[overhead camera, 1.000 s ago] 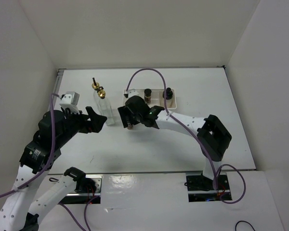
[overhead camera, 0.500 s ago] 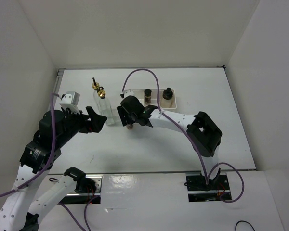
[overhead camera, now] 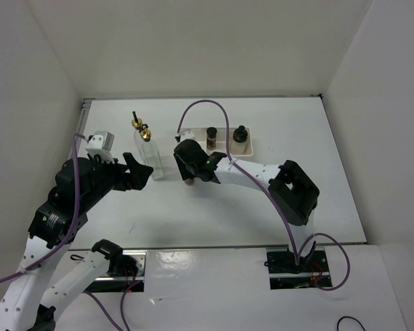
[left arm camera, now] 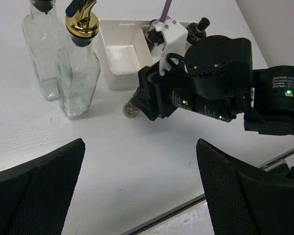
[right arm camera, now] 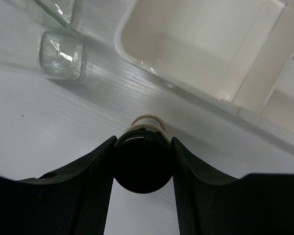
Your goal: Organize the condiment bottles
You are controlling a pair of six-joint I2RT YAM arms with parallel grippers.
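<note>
My right gripper [right arm camera: 142,146] is shut on the black cap of a small jar [right arm camera: 143,166], which has a pale ring under the cap. The jar [overhead camera: 189,182] is upright just in front of the white tray [overhead camera: 224,147]. In the left wrist view only its base [left arm camera: 131,108] shows below the right gripper [left arm camera: 149,100]. Two tall clear glass bottles [overhead camera: 136,131] [overhead camera: 150,152] with gold pourers stand left of the tray. Two more black-capped jars [overhead camera: 212,136] [overhead camera: 240,135] stand in the tray. My left gripper [left arm camera: 139,181] is open and holds nothing, near the bottles [left arm camera: 78,78] [left arm camera: 43,54].
The tray's left compartment [left arm camera: 118,54] holds nothing; its divider [right arm camera: 257,63] shows in the right wrist view. A bottle base [right arm camera: 62,55] stands close to the left of the held jar. White walls close in the table on three sides. A purple cable [overhead camera: 200,107] arcs over the tray.
The right gripper's jaws have closed from wide apart onto the jar's cap, and the right arm shifted slightly. The left arm has not moved.
</note>
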